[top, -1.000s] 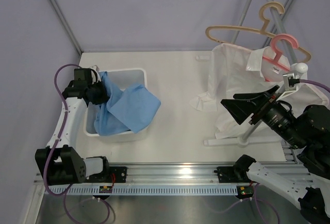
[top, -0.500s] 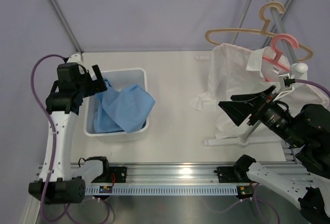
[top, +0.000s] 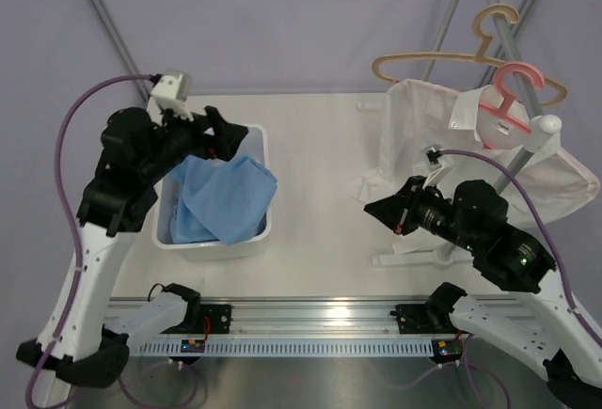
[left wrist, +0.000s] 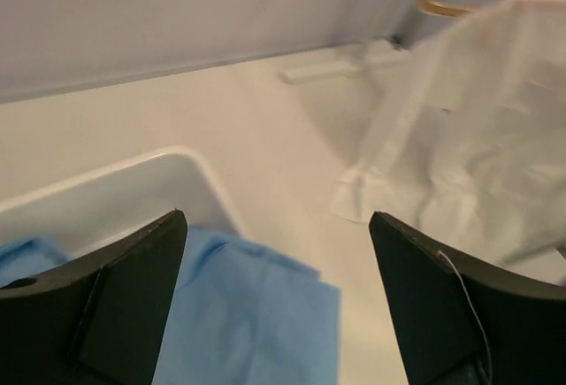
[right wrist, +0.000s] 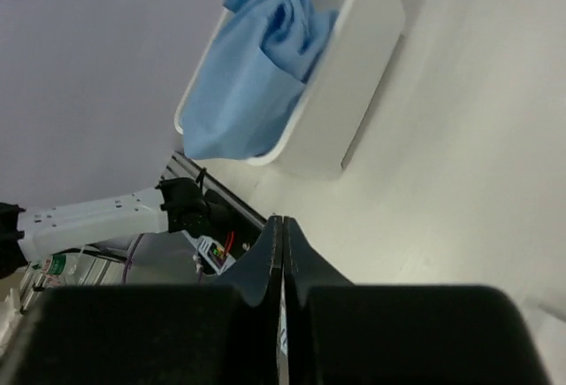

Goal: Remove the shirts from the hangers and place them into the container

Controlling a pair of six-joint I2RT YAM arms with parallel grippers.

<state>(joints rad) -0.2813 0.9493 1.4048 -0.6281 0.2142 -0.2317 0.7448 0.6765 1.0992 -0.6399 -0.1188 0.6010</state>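
The light blue shirt (top: 221,197) lies crumpled in the white container (top: 256,146), spilling over its right rim. My left gripper (top: 226,132) hangs open and empty above the tub's far right corner; in the left wrist view its fingers (left wrist: 141,270) frame the blue shirt (left wrist: 248,314) and the tub rim (left wrist: 203,168). The white shirt (top: 423,136) hangs on the pink hanger (top: 508,89). The tan hanger (top: 442,56) is bare. My right gripper (top: 376,210) is shut on nothing, left of the white shirt. Its wrist view shows the shut jaws (right wrist: 281,221), the blue shirt (right wrist: 265,66) and the tub (right wrist: 354,75).
A white rack pole with a round knob (top: 547,124) stands at the right, its foot (top: 442,259) on the table beneath the right arm. Grey frame poles (top: 108,23) slant up at the back. The arms' rail (top: 320,320) runs along the near edge.
The left gripper opened, let go of the blue shirt and rose to the right above the tub; the shirt settled inside. The right gripper shut and swung left and lower.
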